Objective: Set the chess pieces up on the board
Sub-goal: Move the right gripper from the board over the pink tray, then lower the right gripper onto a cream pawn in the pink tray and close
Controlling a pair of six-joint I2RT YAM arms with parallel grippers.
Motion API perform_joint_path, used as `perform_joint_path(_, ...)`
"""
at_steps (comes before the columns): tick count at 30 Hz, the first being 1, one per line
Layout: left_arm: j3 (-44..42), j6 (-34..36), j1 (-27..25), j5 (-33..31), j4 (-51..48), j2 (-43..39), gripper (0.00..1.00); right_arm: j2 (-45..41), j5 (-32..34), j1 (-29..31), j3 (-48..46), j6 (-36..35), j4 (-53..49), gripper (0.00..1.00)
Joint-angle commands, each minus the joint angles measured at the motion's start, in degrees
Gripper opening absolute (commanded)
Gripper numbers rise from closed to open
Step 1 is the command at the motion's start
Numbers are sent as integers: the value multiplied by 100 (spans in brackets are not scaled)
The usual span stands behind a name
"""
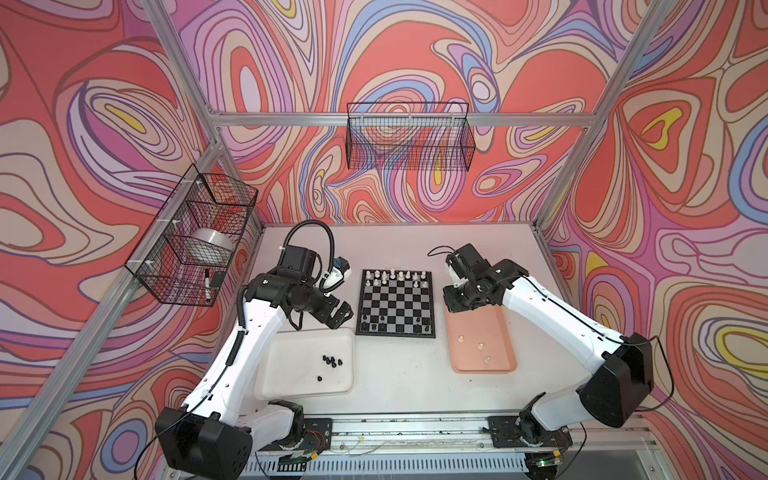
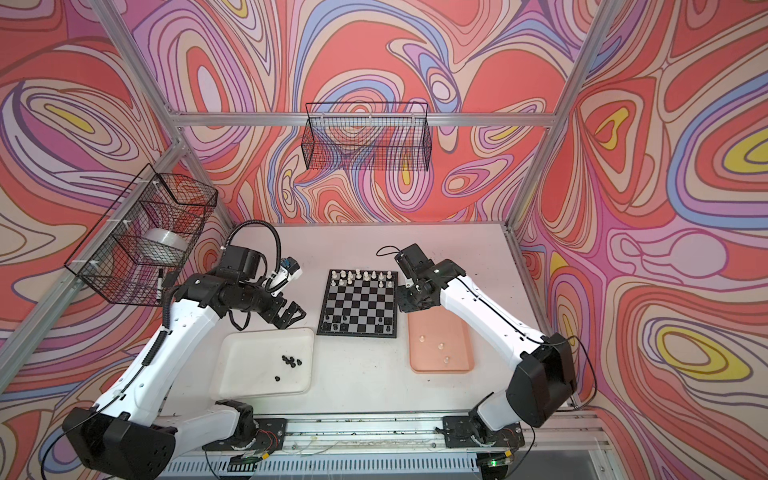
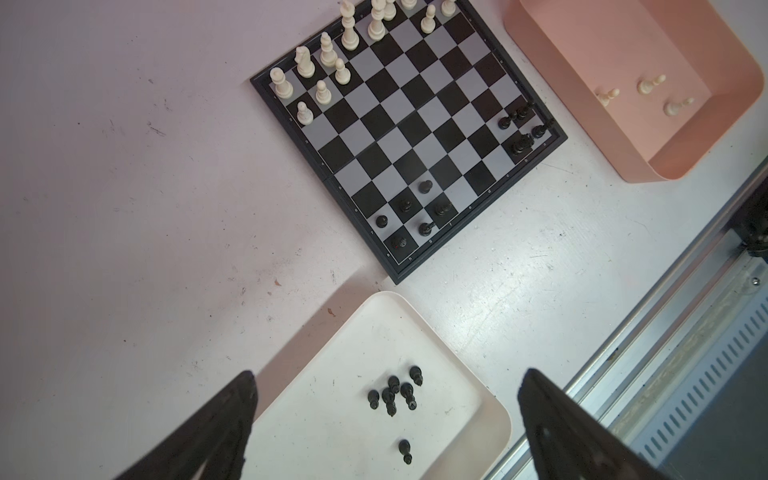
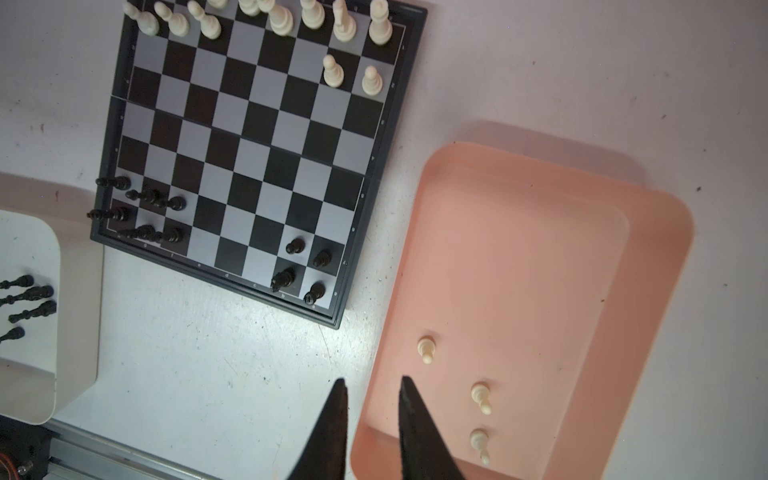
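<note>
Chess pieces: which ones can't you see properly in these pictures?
- White back row: right wrist view, tops cut off by the picture's edge.
- Black pieces in the white tray: in a top view, too small to tell kinds.
- Black row on the board: in a top view, tiny, kinds unclear.

Looks like a robotics lab test cell. Boxed in by aluminium frame bars (image 1: 282,119) and swirl-printed wall panels (image 1: 83,124) around and beyond the left gripper (image 1: 341,314). Hung with wire baskets (image 1: 409,137) clipped to that frame, above and beyond it. Floored with a scuffed white tabletop (image 1: 399,365) below the right gripper (image 1: 455,305), plus a slotted rail (image 1: 415,429) in front of it with cabled arm bases (image 1: 503,428) bolted on.
</note>
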Motion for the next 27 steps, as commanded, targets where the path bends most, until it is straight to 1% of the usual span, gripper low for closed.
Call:
perform_joint_path(1, 97, 79, -40, 124, -197, 42, 99, -126, -196, 28, -246, 201, -113, 22)
perform_joint_path(9, 56, 61, -67, 172, -196, 61, 99, -392, -271, 27, -660, 390, -437, 27)
perform_joint_path(13, 5, 67, -67, 163, -172, 47, 99, -472, -284, 27, -905, 507, -535, 27)
perform_joint_path(16, -31, 57, -76, 172, -160, 36, 99, -643, -267, 19, -1143, 706, -466, 29)
perform_joint_path(18, -41, 49, -76, 181, -155, 34, 99, -670, -328, 18, -1244, 795, -417, 29)
perform_joint_path(21, -49, 45, -76, 169, -146, 34, 99, -659, -240, 10, -1410, 903, -216, 30)
perform_joint_path(27, 9, 45, -84, 184, -169, 40, 99, -493, -168, 1, -1720, 1092, 194, 28)
